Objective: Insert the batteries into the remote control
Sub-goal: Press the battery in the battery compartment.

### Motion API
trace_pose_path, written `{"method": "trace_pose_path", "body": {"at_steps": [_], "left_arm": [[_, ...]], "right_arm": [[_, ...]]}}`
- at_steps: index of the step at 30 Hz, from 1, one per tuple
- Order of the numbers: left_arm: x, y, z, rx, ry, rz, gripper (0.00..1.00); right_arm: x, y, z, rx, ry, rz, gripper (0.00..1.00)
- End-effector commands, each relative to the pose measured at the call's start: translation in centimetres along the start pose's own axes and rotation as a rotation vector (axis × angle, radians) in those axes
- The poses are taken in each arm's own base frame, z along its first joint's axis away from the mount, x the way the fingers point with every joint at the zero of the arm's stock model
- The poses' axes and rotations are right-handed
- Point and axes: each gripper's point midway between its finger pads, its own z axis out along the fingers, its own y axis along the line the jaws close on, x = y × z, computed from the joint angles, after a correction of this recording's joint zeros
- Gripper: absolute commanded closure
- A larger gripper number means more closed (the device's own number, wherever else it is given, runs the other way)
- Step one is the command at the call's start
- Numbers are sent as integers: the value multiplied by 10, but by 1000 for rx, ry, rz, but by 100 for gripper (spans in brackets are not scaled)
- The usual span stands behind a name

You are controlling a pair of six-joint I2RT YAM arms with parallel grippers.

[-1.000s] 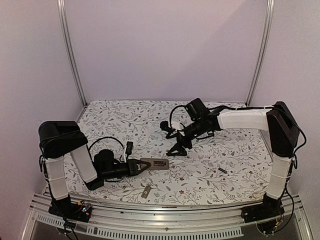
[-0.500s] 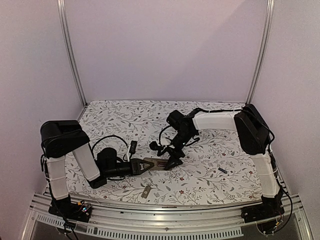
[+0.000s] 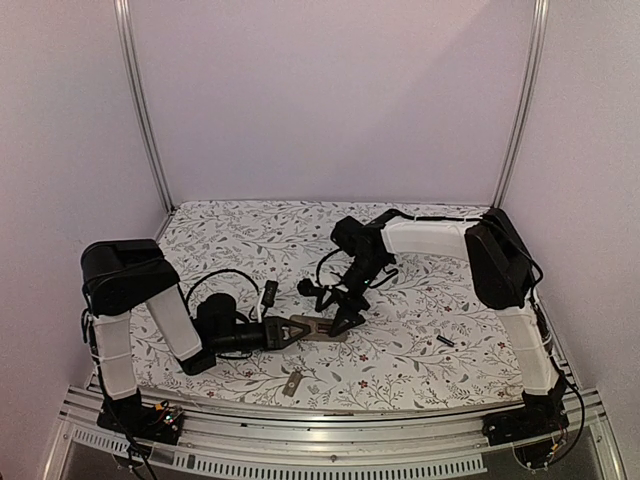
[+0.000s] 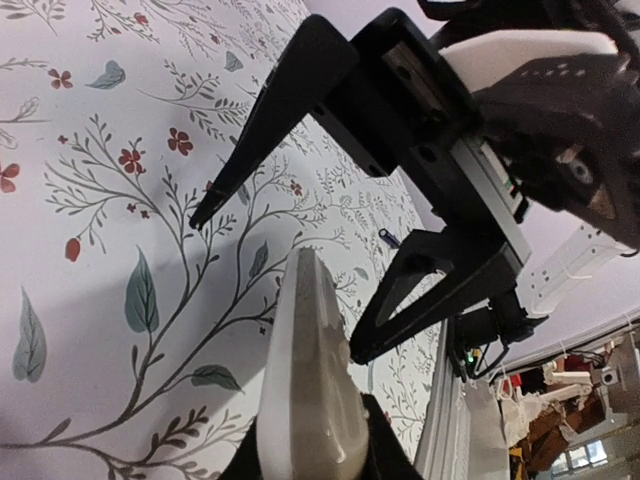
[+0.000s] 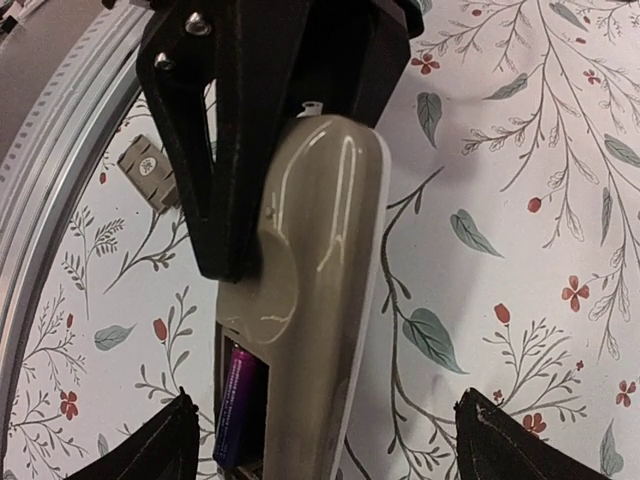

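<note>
My left gripper (image 3: 297,329) is shut on one end of the remote control (image 3: 321,329), holding it tan underside up just above the cloth. In the right wrist view the remote control (image 5: 322,250) shows an open compartment with one purple battery (image 5: 235,405) lying in it. My right gripper (image 3: 337,312) hangs over the remote's free end, open, its fingertips (image 5: 168,440) apart on either side and holding nothing. A second battery (image 3: 445,341) lies loose on the cloth to the right. The left wrist view shows the remote control (image 4: 305,370) edge-on with the right gripper's fingers (image 4: 268,115) spread beyond it.
A small grey-tan cover piece (image 3: 291,383) lies near the front edge of the table, also seen as the cover piece (image 5: 148,170) in the right wrist view. The flowered cloth (image 3: 240,240) covers the table. Metal rails (image 3: 300,440) run along the near edge.
My right arm has come down over the remote's end, its jaws still wide. The left gripper has kept hold of the remote.
</note>
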Motion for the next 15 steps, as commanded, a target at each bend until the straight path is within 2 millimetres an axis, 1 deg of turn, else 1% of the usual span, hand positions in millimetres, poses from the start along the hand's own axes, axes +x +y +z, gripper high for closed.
{"method": "trace_pose_path", "body": {"at_steps": [1,5,9,15], "left_arm": [[-19,-24,1,105,-69,97,100],[-21,-26,2,100,-69,122,100],[-20,-26,4,99,-62,128,100],[-20,-27,4,96,-63,131,100]], "right_arm": [[5,7,6,-74,-5,42,15],[9,10,7,-87,8,63,22],[10,13,6,-96,11,66,22],[9,11,3,-86,13,61,25]]}}
